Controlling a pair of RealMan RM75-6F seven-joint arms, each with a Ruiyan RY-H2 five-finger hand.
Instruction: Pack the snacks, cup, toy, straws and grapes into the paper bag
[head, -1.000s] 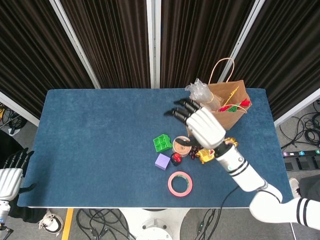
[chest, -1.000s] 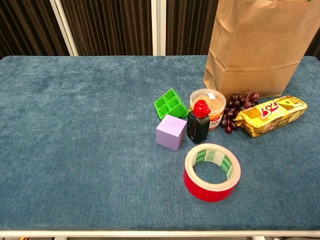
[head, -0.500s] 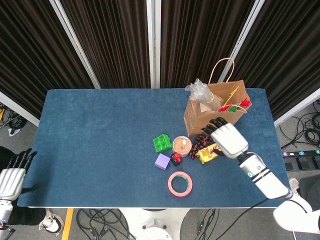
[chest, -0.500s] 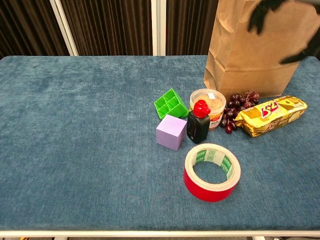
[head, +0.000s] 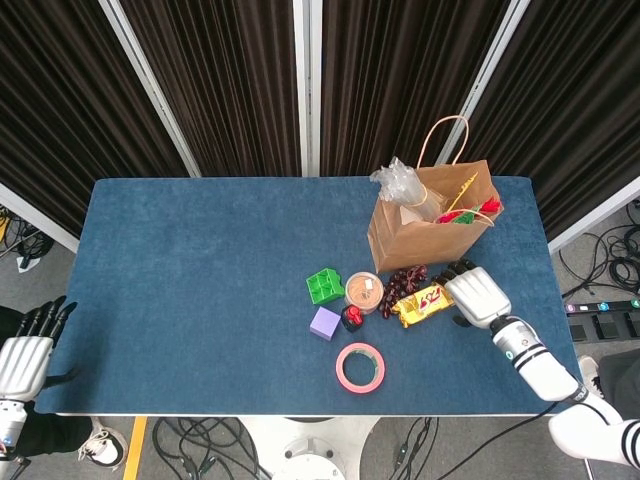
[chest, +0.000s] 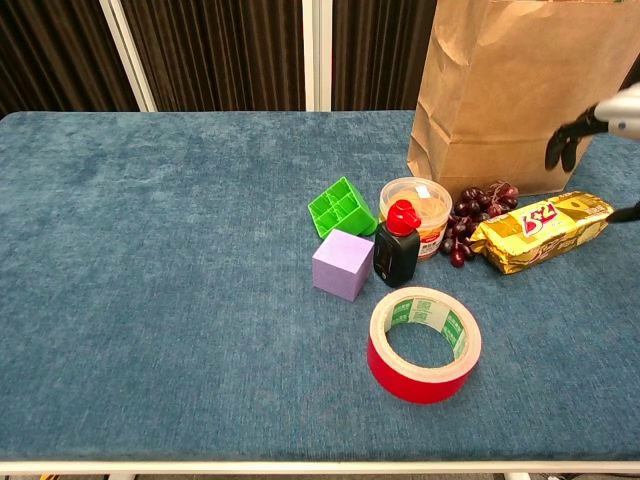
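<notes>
Snacks are the step in hand, by the look of it: the yellow snack packet (chest: 541, 231) lies flat on the blue table (head: 200, 260), just in front of the paper bag (chest: 525, 95), with the grapes (chest: 475, 213) touching its left end and the round snack cup (chest: 415, 211) just beyond them. The bag stands upright near the table's far right corner and already holds some things, among them a clear plastic bundle (head: 400, 180) and something red and yellow at its mouth; what they are exactly is hard to tell. The right hand (head: 475, 293) hovers just beside the packet's right end, palm down, fingers apart and slightly curled, holding nothing. The left hand (head: 22, 358) sits off the table's near left corner, also empty with its fingers spread. The next move probably calls for the right hand to come down over the packet, close across its narrow width, lift it clear of the grapes and carry it up over the bag's open mouth. A green block (chest: 341, 207), a purple cube (chest: 343, 264), a small black bottle with a red cap (chest: 397, 245) and a red tape roll (chest: 424, 342) lie close by and should stay undisturbed.
</notes>
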